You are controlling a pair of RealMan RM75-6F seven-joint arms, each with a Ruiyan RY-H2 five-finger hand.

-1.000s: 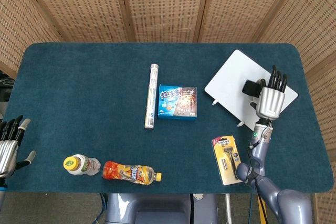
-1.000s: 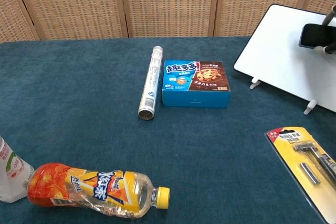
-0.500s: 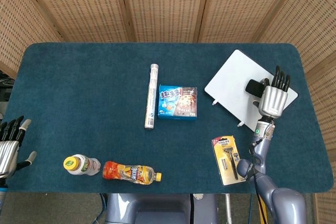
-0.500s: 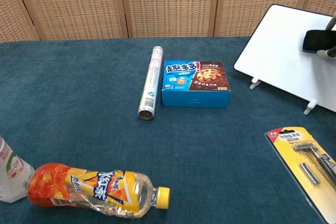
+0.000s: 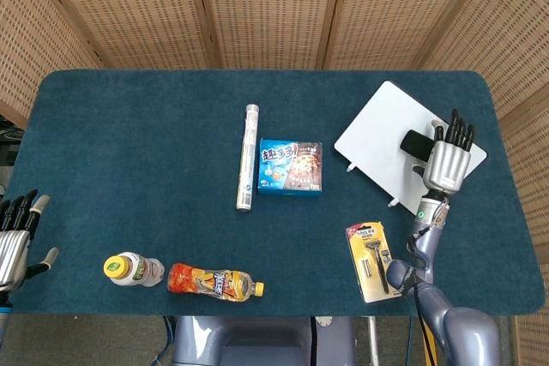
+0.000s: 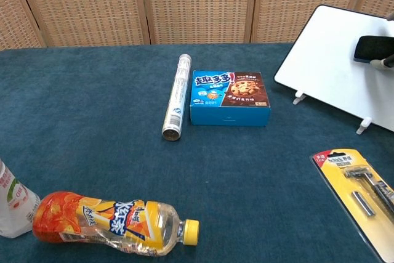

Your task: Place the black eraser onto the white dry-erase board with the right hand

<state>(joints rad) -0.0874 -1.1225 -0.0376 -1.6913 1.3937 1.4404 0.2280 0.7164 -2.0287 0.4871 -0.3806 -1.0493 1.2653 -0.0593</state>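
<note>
Eraser down on the board, right hand close by

Near left: left hand (image 5: 15, 233) idle at the table edge, fingers spread, holding nothing. Further right: right hand (image 5: 445, 159) over the white dry-erase board (image 5: 377, 138), fingers extended, thumb side by the black eraser (image 5: 418, 144); hard to tell whether gripping or merely touching. Eraser lying flat on the board. Probably light, stiff-backed, felt-soft underneath; best pinched across the short sides.

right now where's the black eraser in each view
Head view: the black eraser lies on the white dry-erase board, right of centre, just left of the right hand.
Chest view: at the far right edge, upper part, on the board.
Shared landmark: the cookie box, left of the board.
</note>
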